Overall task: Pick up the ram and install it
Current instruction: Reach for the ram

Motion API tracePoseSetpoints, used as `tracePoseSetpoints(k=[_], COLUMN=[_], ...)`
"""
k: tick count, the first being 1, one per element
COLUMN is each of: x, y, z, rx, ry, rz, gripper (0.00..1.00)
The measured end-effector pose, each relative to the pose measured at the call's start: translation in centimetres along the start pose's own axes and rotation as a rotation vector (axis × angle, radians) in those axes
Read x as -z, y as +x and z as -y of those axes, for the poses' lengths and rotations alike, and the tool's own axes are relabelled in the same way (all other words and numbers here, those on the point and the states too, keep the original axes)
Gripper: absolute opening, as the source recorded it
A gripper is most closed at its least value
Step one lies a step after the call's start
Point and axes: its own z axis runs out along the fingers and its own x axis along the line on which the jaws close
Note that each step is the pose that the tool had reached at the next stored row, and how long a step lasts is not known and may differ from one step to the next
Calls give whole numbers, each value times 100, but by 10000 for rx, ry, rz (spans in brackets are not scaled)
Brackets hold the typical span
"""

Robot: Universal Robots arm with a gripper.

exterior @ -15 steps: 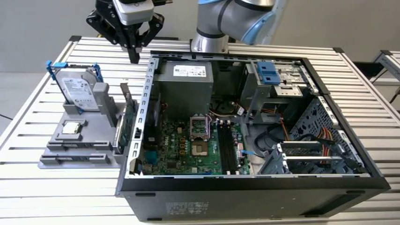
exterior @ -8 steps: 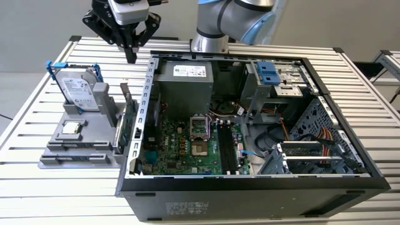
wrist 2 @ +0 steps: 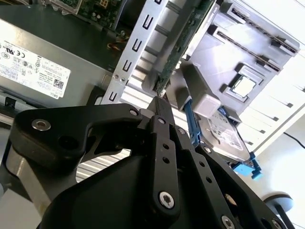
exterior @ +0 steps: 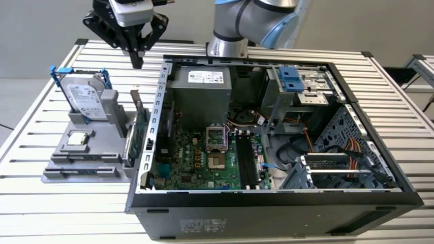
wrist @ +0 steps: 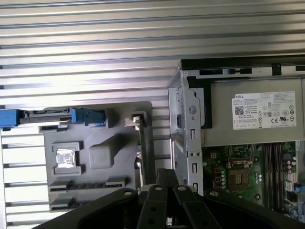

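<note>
The ram [exterior: 137, 140] is two long, thin sticks sitting low in slots in the grey holder [exterior: 81, 170], on the side away from the hard drive. In both wrist views the ram [wrist 2: 183, 43] [wrist: 141, 148] shows as two narrow strips. My gripper [exterior: 137, 63] hangs above the table well clear of the ram. Its black fingers are shut, tips together, with nothing between them. The gripper [wrist 2: 158, 101] [wrist: 166, 172] points straight down at the table.
The holder also carries a silver hard drive [exterior: 88, 99] in a blue caddy and a square processor chip [exterior: 79, 138]. Inside the case lie the green motherboard [exterior: 203, 162] with black memory slots [exterior: 244, 162], a grey power supply [exterior: 200, 84] and drive cages. The table is ribbed aluminium.
</note>
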Motion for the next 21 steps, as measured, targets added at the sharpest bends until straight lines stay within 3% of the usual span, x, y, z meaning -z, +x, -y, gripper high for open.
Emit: tracePoseSetpoints(k=[21], x=[6], y=[274], z=[18], rx=[0], ry=[1], rz=[-1], gripper=[0])
